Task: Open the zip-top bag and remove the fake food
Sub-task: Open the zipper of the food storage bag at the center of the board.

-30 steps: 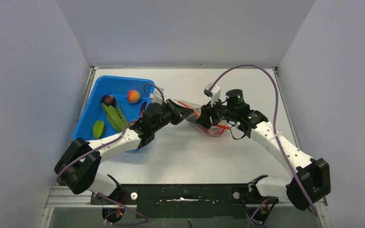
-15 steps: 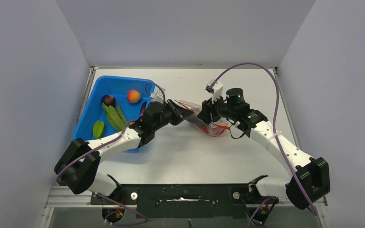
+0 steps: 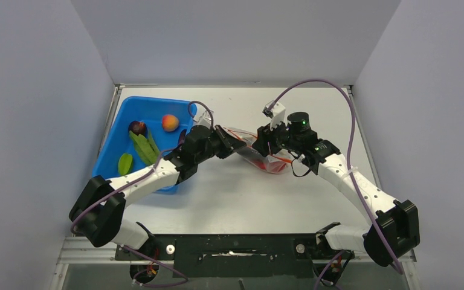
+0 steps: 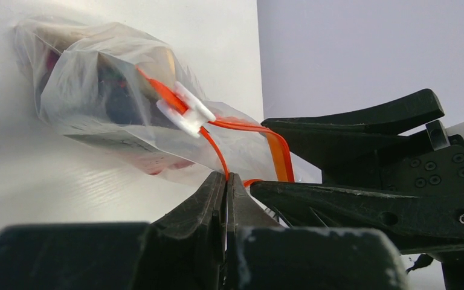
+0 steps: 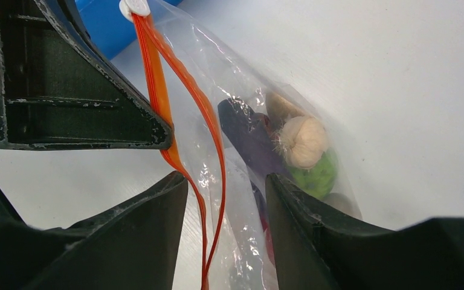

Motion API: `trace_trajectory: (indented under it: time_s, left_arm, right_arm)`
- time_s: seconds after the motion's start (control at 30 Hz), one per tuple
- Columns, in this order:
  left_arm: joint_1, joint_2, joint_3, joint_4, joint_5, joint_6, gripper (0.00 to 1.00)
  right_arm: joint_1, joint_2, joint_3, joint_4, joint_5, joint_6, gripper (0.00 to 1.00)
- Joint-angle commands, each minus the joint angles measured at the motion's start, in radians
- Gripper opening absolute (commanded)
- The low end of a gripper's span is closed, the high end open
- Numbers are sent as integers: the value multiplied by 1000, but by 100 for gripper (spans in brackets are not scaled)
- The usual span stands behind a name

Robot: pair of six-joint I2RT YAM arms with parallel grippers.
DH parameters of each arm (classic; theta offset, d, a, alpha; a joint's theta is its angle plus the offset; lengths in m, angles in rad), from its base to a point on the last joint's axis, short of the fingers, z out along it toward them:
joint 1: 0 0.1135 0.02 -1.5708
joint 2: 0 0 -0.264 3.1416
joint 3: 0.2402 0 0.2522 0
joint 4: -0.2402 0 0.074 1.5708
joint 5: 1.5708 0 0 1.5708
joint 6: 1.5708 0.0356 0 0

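The left gripper (image 4: pixel 225 179) has its black fingers pinched tight on the orange-red zipper strip (image 4: pixel 216 154) of the crinkly clear plastic zip-top bag (image 4: pixel 90 84); the right gripper (image 5: pixel 226 181) stands with jaws apart, the strip and bag film passing loose between them; inside the bag sit the small plastic fake food pieces (image 5: pixel 302 145), white, green and purple; the bag lies on the white table (image 3: pixel 248 193), near a blue plastic tub (image 3: pixel 154 113).

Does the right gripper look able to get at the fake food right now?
Probably not yet. The right gripper straddles, jaws open, the zip-top bag at its orange zipper edge, which the left gripper pinches, but the fake food lies deeper, behind clear plastic.
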Motion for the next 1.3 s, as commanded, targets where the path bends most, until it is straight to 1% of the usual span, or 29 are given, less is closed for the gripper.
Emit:
trace_trajectory:
  time_s: [0.0, 0.13, 0.27, 0.37, 0.43, 0.57, 0.6, 0.67, 0.73, 0.83, 0.87, 0.97, 1.0, 1.03, 1.17, 1.23, 1.27]
  left_arm:
    - [-14, 3, 91, -98, 4, 98, 0]
    - [-32, 22, 150, -191, -31, 167, 0]
    - [-59, 47, 220, -295, -71, 240, 0]
    - [-72, 57, 237, -315, -79, 257, 0]
    - [-73, 51, 224, -290, -73, 247, 0]
    - [-73, 41, 207, -269, -69, 234, 0]
    - [-73, 39, 208, -271, -70, 235, 0]
    - [-72, 31, 203, -273, -72, 233, 0]
    - [-72, 24, 200, -273, -79, 234, 0]
    - [-70, 15, 198, -279, -88, 234, 0]
    - [-70, 13, 196, -282, -89, 234, 0]
    - [-67, 6, 195, -286, -90, 235, 0]
    - [-66, 5, 196, -287, -89, 237, 0]
    - [-65, 3, 196, -289, -87, 239, 0]
    - [-56, -17, 177, -265, -56, 236, 0]
    - [-53, -38, 155, -222, -38, 223, 0]
    - [-53, -47, 144, -201, -36, 214, 2]
  right_arm:
    - [-5, -29, 17, 64, 39, 7, 51]
    - [-9, -16, 16, 62, 79, 15, 54]
    - [-12, -18, 21, 62, 68, 21, 57]
    - [-18, -25, 20, 77, 26, 37, 59]
    - [-14, -20, 24, 66, 31, 34, 58]
    - [-3, 24, 54, -22, 138, -8, 49]
    - [-1, 33, 61, -51, 149, -29, 47]
    - [8, 33, 67, -90, 141, -92, 39]
    - [35, 4, 41, -92, 147, -161, 38]
    - [67, -40, 21, -94, 206, -200, 36]
    - [75, -52, 20, -100, 231, -206, 32]
    - [94, -75, 14, -102, 344, -211, 17]
    - [98, -83, 14, -102, 378, -209, 7]
    - [98, -88, 14, -97, 423, -197, 1]
    - [98, -114, 26, -72, 543, -149, 0]
    - [98, -123, 40, -61, 567, -117, 0]
    - [98, -124, 51, -62, 557, -106, 0]
